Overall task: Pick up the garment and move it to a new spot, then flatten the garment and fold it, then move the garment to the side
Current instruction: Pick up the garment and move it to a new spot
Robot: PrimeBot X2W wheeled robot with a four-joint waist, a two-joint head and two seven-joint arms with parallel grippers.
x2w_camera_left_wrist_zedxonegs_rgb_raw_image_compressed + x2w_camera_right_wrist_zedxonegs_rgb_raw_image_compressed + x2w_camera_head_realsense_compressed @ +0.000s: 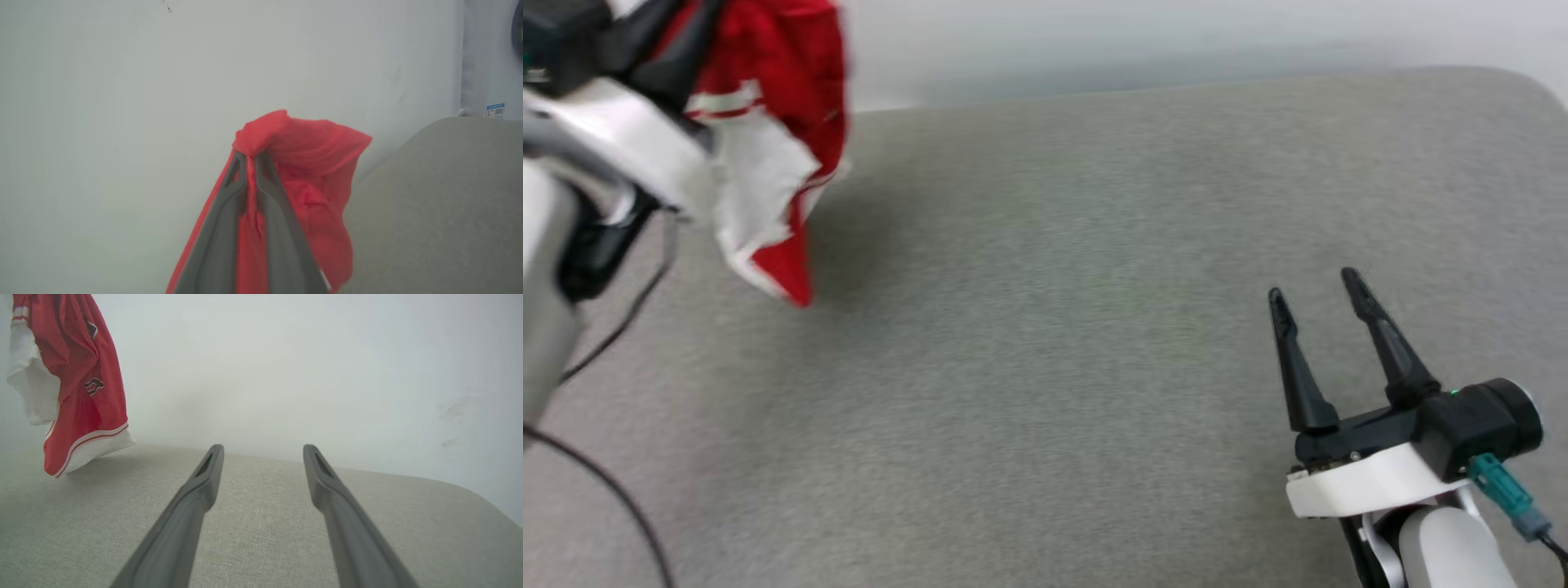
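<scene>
**The garment [310, 163] hanging from the left tool [250, 158]; the right tool [263, 451] spread above the tabletop [261, 522]**

Left wrist view. The two dark fingers of the left tool lie almost together, and a bunch of red fabric is pinched between their tips. The fabric bulges above the tips and falls away down both sides of the fingers. A pale wall [122, 122] stands behind, and the grey tabletop shows at lower right.

Right wrist view. The fingers of the right tool stand wide apart with nothing between them, only bare grey tabletop beneath. The garment hangs at upper left, in front of the wall. It is red, with a white sleeve to its left, dark-and-white lettering, and a red-and-white striped hem at the bottom. Its lowest corner is near the tabletop, above a soft shadow. Whether it touches cannot be told.

Head view. The garment, blurred, hangs at upper left beside the left arm's white wrist, off the far left part of the tabletop. The right tool is at lower right, fingers spread and pointing up the view, well apart from the garment. A dark cable [613, 490] crosses the lower left.
</scene>
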